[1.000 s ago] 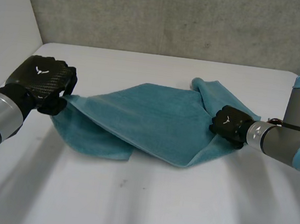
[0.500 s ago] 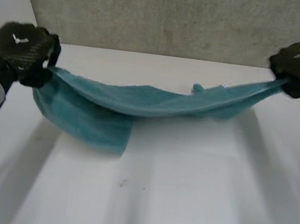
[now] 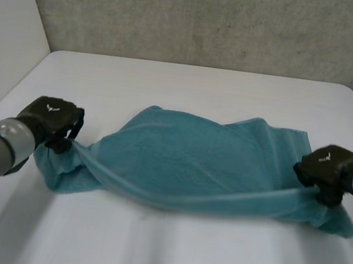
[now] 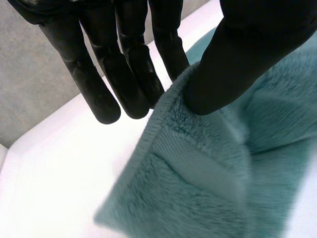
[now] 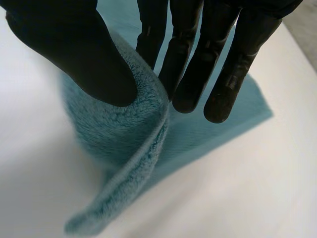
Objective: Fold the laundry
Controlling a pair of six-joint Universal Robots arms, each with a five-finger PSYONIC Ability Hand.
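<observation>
1 towel [image 3: 205,162] spread out between both hands, near edge lifted | left hand [image 3: 51,119]: towel's left end, thumb and fingers pinching its edge | right hand [image 3: 324,170]: towel's right end, pinching its edge likewise

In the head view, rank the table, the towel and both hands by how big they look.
1. Table
2. Towel
3. Left hand and right hand: they look about alike, so I leave them unranked.
</observation>
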